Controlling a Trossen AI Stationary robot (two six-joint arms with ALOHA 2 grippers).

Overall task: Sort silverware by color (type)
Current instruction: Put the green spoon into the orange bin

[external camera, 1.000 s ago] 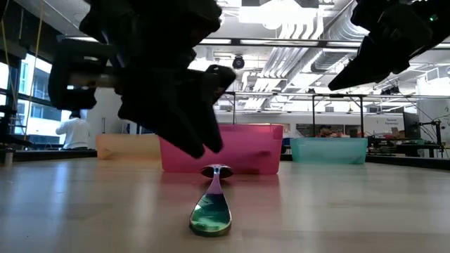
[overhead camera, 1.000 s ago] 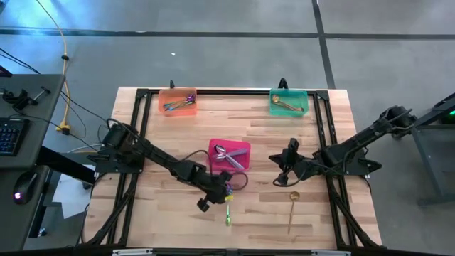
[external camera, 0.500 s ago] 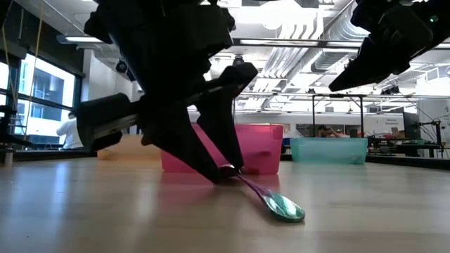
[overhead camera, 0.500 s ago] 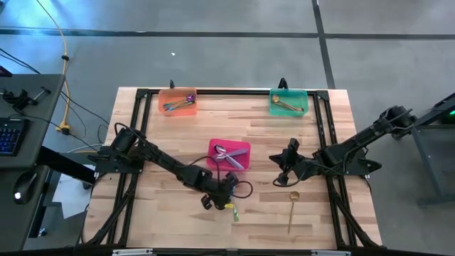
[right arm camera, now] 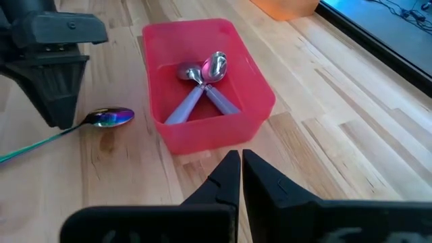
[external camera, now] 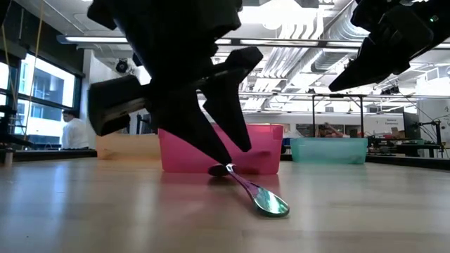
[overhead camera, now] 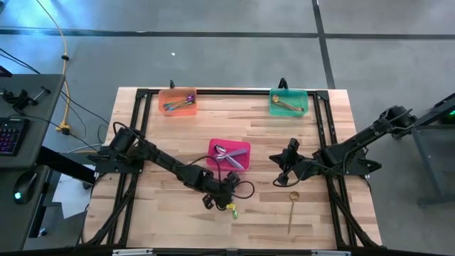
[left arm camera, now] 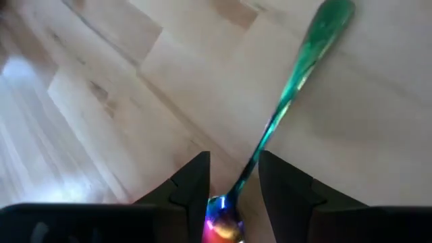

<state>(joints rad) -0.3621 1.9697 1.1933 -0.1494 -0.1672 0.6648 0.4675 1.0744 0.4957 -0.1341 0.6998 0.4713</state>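
An iridescent purple-green spoon (overhead camera: 232,211) (external camera: 256,193) (left arm camera: 297,81) lies slanting near the table's near edge, in front of the pink bin (overhead camera: 244,161). My left gripper (overhead camera: 227,203) (left arm camera: 233,196) is down at that spoon's far end, part open around it. A gold spoon (overhead camera: 291,210) lies flat on the table to the right. My right gripper (overhead camera: 277,169) (right arm camera: 240,169) hovers shut and empty to the right of the pink bin, pointing at it. Silver spoons with lilac handles (right arm camera: 202,84) lie in the pink bin. My left gripper has the iridescent spoon between its two parted fingers, not yet pinched, at its purple bowl end (left arm camera: 223,223), the end nearer the pink bin. The fingers (external camera: 223,158) come from above, slanting down. That end and the green free end (external camera: 273,204) rest on the table.
An orange bin (overhead camera: 178,102) with purple spoons and a green bin (overhead camera: 288,102) with gold spoons stand at the far edge. A black frame (overhead camera: 213,91) runs around the table top. Bare wood lies between the bins and along the near edge. A person stands far off in the room.
My left gripper has stayed low at the iridescent spoon's far end, shifted a little toward the table's right and turned. The spoon has swung about: its free end pointed at the near edge and now slants to the near right, and its far end has stayed on the table.
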